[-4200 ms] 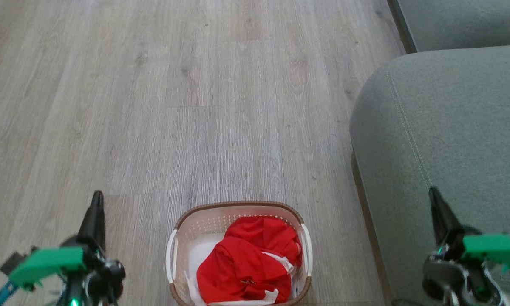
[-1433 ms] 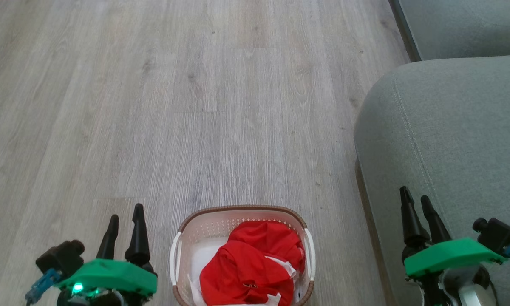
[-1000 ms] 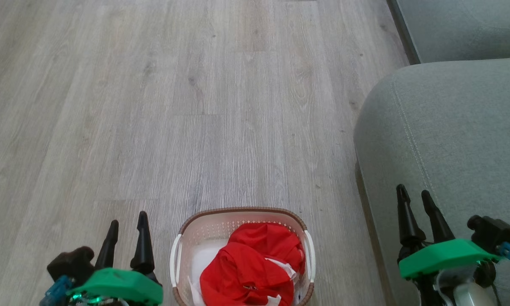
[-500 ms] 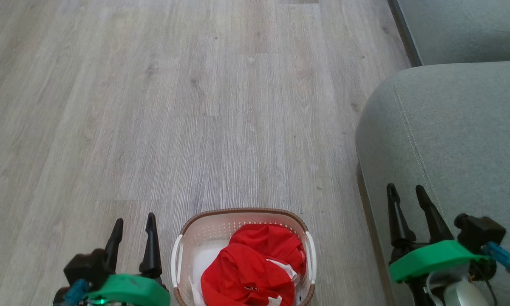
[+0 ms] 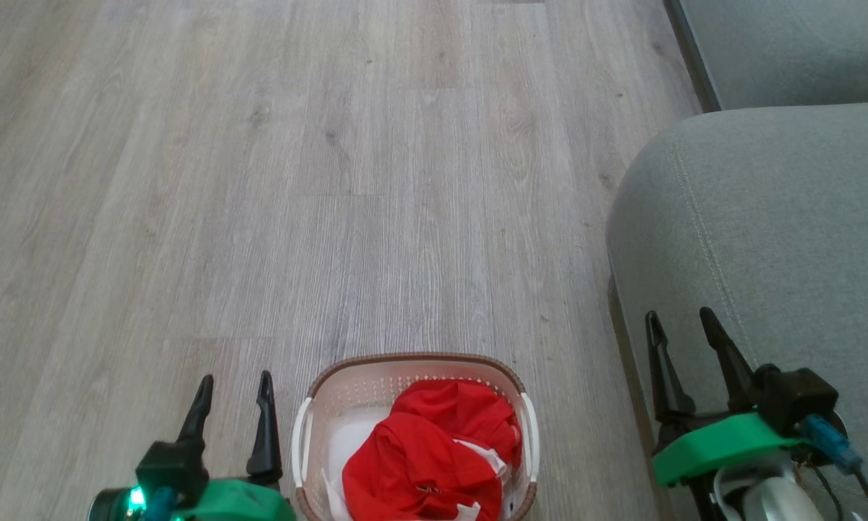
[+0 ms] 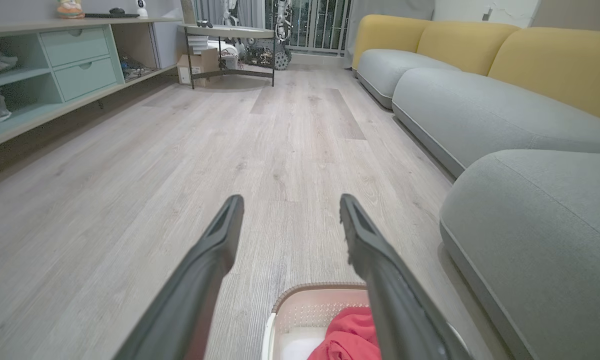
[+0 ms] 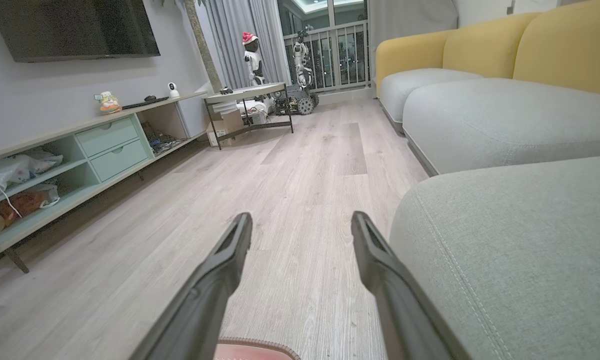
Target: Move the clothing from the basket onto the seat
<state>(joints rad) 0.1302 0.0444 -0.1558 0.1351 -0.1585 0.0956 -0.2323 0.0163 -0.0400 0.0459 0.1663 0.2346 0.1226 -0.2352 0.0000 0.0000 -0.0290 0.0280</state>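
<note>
Red clothing (image 5: 427,463) with white trim lies bunched in the white basket (image 5: 412,359) with a brown rim, on the floor at the bottom middle of the head view. The grey-green seat (image 5: 781,217) stands to its right. My left gripper (image 5: 235,383) hangs open just left of the basket, holding nothing. My right gripper (image 5: 680,322) is open and empty over the seat's front edge. The left wrist view shows the basket (image 6: 305,295) and clothing (image 6: 347,335) below its open fingers (image 6: 215,250). In the right wrist view the basket rim (image 7: 255,345) shows at the bottom.
Pale wood floor (image 5: 333,181) stretches ahead. A second sofa cushion (image 5: 788,51) sits beyond the seat. Farther off are a long sofa with yellow backs (image 6: 480,45), a low green shelf unit (image 7: 80,155) along the left wall and a small table (image 7: 245,100).
Both grippers have drifted inward toward the basket and stayed open. The head camera has shifted slightly. The clothing and basket have not moved.
</note>
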